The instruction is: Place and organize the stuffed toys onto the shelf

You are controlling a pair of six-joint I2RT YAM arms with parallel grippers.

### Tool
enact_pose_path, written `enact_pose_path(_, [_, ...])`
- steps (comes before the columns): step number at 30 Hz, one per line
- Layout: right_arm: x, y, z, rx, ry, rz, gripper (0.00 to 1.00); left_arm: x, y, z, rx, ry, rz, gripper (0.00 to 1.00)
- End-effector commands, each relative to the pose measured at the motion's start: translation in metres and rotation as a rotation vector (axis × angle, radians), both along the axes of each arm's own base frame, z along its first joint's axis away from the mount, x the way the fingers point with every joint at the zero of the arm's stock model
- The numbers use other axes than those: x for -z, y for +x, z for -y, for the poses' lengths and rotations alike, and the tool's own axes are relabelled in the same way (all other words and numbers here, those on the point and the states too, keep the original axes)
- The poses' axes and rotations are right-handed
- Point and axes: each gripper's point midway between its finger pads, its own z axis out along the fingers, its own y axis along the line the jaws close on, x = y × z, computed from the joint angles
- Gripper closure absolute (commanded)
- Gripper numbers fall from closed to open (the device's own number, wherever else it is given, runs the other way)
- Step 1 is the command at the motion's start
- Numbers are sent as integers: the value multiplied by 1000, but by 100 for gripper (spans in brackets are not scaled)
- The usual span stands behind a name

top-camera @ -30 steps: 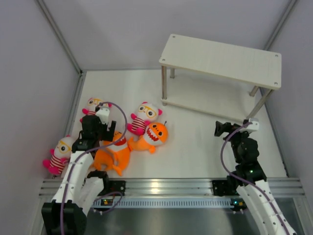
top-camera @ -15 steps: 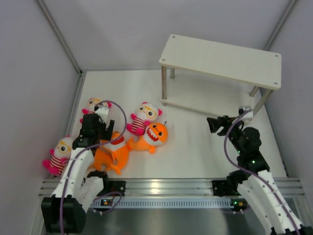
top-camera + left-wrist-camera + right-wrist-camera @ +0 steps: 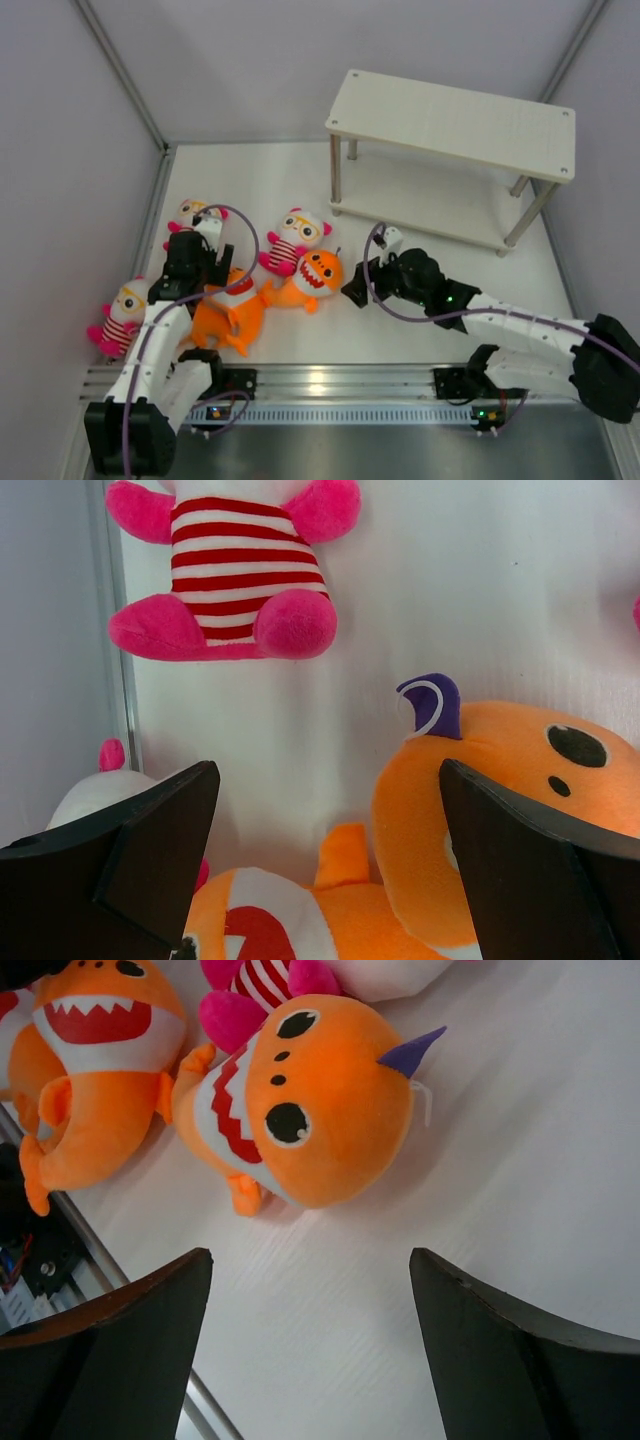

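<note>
The pale wood shelf (image 3: 450,118) stands at the back right with no toys on it. Three orange sharks lie on the table, one in the middle (image 3: 318,272) (image 3: 320,1110) and two to its left (image 3: 228,312) (image 3: 100,1050). Three striped dolls lie at the far left (image 3: 122,310), the upper left (image 3: 192,215) (image 3: 240,570) and the middle (image 3: 297,235). My left gripper (image 3: 203,272) (image 3: 325,810) is open just above the left sharks (image 3: 300,920). My right gripper (image 3: 352,290) (image 3: 310,1260) is open and empty, low over the table just right of the middle shark.
An aluminium rail (image 3: 330,380) runs along the near edge, also in the right wrist view (image 3: 150,1320). Grey walls enclose the table, with a metal strip (image 3: 115,630) along the left side. The shelf's thin legs (image 3: 336,175) stand right of the toys.
My right arm has swung left from beside the shelf's front right leg to just right of the middle shark. My left arm and the toys have hardly moved.
</note>
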Motion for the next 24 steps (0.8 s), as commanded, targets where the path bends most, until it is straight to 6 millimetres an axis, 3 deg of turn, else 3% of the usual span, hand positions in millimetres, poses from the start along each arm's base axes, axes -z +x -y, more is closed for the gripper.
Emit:
enact_pose_path(1, [-32, 15, -34, -17, 131, 35, 19, -13, 5, -1, 6, 8, 20, 2])
enact_pose_path(7, [-31, 37, -65, -18, 123, 58, 22, -11, 6, 0, 12, 5, 12, 2])
enact_pose_path(10, [-8, 45, -75, -22, 81, 37, 24, -13, 6, -1, 8, 8, 16, 2])
enact_pose_path(17, [16, 59, -87, -17, 15, 16, 32, -12, 8, 0, 12, 5, 4, 2])
enact_pose_path(20, [19, 61, -90, -22, -6, 16, 55, -11, 8, 0, 9, 4, 0, 2])
enact_pose_path(21, [20, 61, -89, -24, -13, 16, 69, -10, 8, 0, 8, 6, -2, 2])
enact_pose_path(24, [11, 67, -76, 22, -49, 60, 97, -12, 9, -1, 7, 9, 6, 2])
